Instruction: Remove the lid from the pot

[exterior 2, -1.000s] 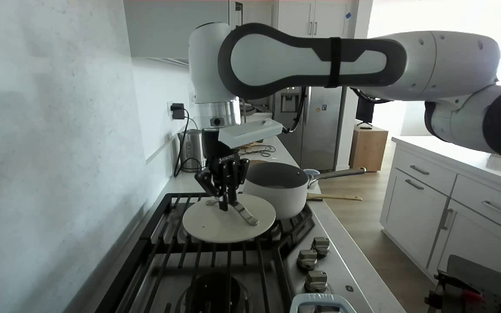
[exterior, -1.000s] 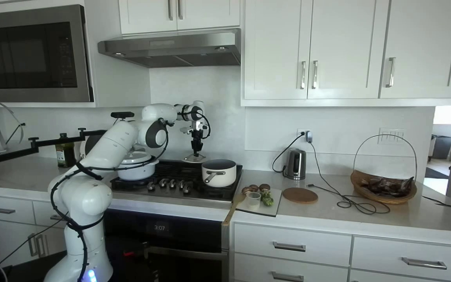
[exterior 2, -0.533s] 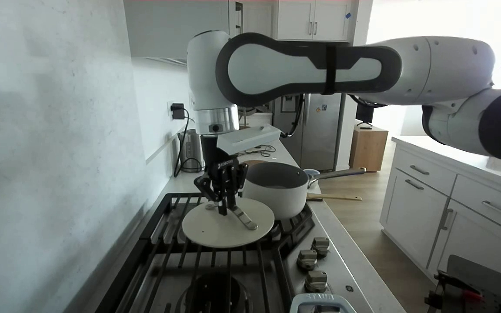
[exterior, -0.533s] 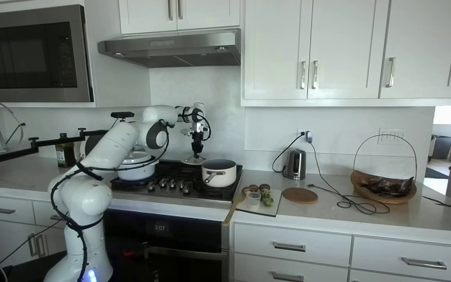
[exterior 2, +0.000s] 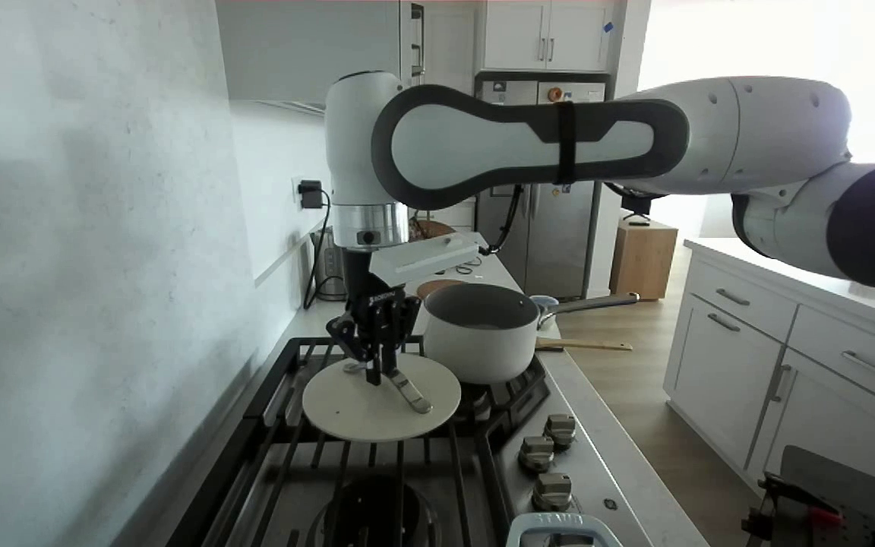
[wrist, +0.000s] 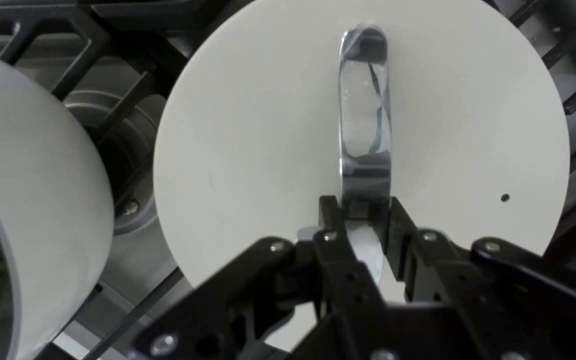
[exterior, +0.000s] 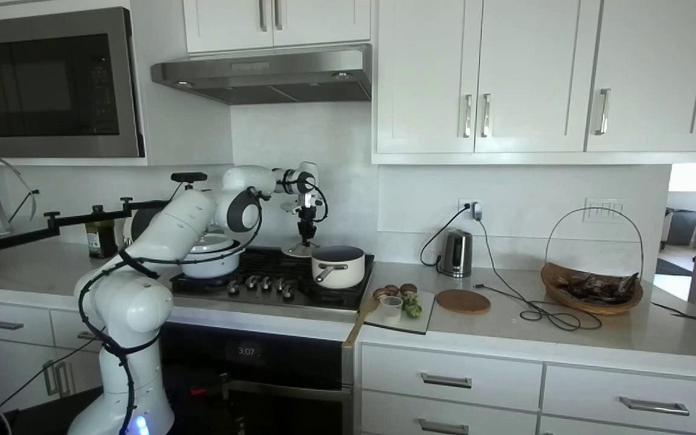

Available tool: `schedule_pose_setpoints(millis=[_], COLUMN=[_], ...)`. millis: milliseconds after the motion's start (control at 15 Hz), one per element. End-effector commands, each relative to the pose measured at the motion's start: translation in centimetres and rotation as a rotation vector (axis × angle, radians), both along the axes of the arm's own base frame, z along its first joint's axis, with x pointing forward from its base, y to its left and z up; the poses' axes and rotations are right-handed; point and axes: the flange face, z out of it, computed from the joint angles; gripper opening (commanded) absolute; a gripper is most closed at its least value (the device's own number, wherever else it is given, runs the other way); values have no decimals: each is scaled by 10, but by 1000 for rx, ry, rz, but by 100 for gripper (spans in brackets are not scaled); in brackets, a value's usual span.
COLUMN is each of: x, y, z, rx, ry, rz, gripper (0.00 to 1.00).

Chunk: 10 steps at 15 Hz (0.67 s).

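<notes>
The lid (exterior 2: 346, 410) is a flat pale round disc with a silver loop handle (wrist: 365, 115). It hangs low over the stove grates; I cannot tell if it touches them. My gripper (wrist: 362, 210) is shut on the lid's handle, one finger on each side of the strap, and points down in both exterior views (exterior: 306, 240) (exterior 2: 381, 372). The pot (exterior: 348, 275) is cream with a grey inside and a long handle. It stands uncovered on the burner beside the lid. In the wrist view the pot (wrist: 58, 175) is at the left, with something green inside its rim.
A larger white lidded pot (exterior: 210, 266) stands at the stove's left, behind the arm. The wall (exterior 2: 118, 266) is close to the gripper. Stove knobs (exterior 2: 553, 491) line the front. A wooden spoon (exterior: 357, 329), a board with vegetables (exterior: 411, 317) and a kettle (exterior: 458, 254) are right of the stove.
My gripper and the lid have moved down together toward the grates and shifted slightly away from the pot, toward the wall in an exterior view. The pot has not moved.
</notes>
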Motion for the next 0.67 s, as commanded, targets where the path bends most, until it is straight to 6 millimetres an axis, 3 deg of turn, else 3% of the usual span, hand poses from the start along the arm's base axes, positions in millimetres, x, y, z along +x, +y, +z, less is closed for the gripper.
schedule_pose_setpoints(millis=[0,600], x=[3,11], y=[-3,-9], z=[2,-26], rx=[19,7], ry=[-10,19], rz=[18,7], gripper=[6,6])
